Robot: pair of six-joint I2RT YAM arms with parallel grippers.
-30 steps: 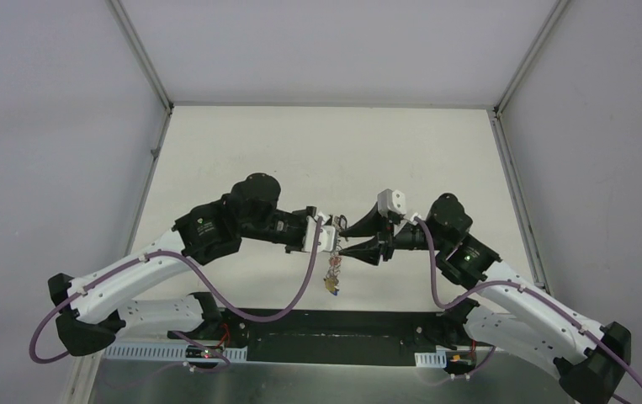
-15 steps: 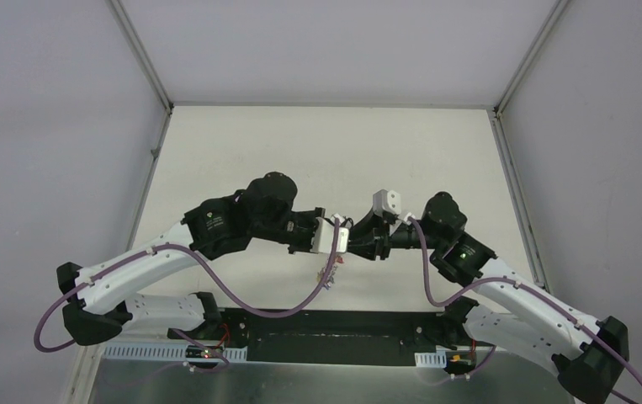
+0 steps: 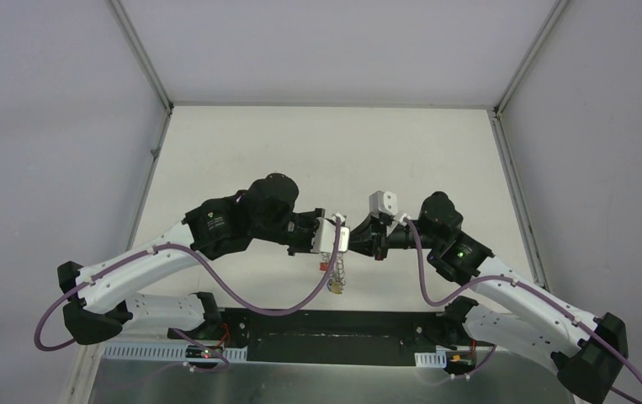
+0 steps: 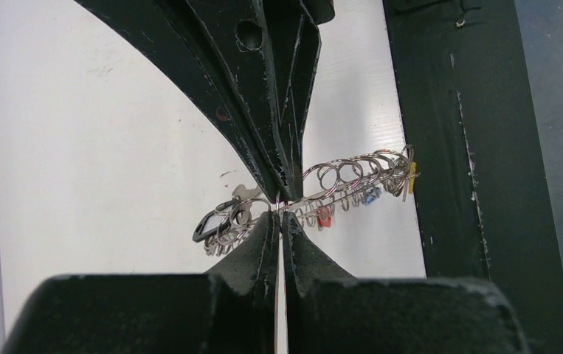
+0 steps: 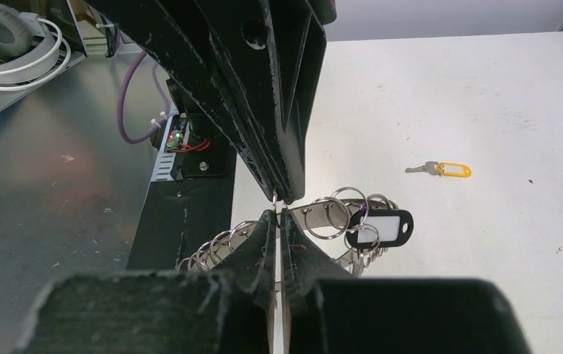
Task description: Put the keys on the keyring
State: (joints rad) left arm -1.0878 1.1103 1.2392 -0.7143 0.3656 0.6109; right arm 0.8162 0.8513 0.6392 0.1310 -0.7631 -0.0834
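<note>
Right claw (image 5: 278,212) closed onto one keyring (image 4: 348,175), meeting left claw (image 4: 281,215).

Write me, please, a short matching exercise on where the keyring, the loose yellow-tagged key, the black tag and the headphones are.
Things:
1. keyring
2. yellow-tagged key
3. black tag
4. headphones

Places:
a. lying alone on the white table
b. on the grey bench beside the table
c. pinched by the left end effector and right end effector
d. hanging among the coils

Pairs: 1-c, 2-a, 3-d, 4-b
</note>
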